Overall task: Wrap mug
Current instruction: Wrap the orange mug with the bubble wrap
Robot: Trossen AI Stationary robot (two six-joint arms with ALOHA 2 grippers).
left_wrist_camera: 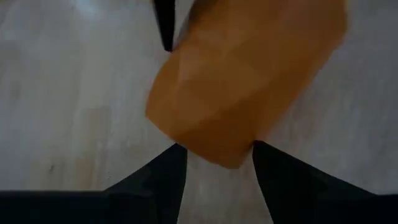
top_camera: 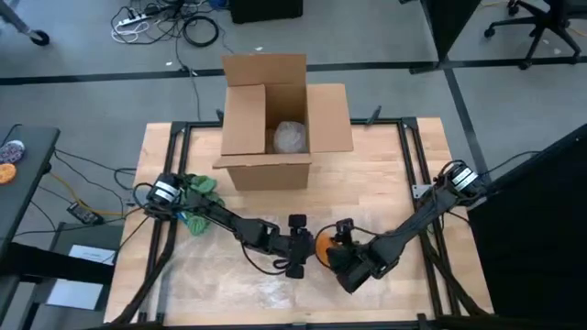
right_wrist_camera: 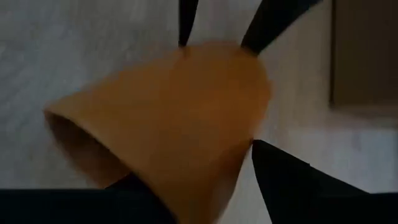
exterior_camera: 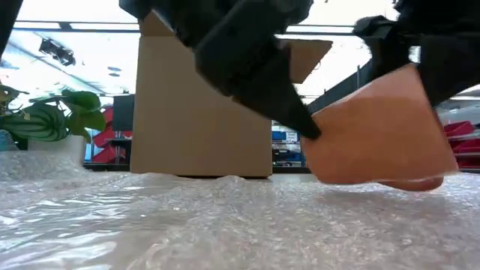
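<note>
Both arms meet over the bubble wrap [top_camera: 229, 275] at the table's [top_camera: 385, 165] six o'clock edge. The left hand [top_camera: 307, 246] and right hand [top_camera: 337, 244] each grip the orange mug [top_camera: 325, 245] between them, with the cardboard box [top_camera: 275, 119] at twelve o'clock.

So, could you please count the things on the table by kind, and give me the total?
Orange mug: 1
Cardboard box: 1
Bubble wrap sheet: 1
Wrapped bundle in the box: 1
Green plant: 1
Total: 5
</note>
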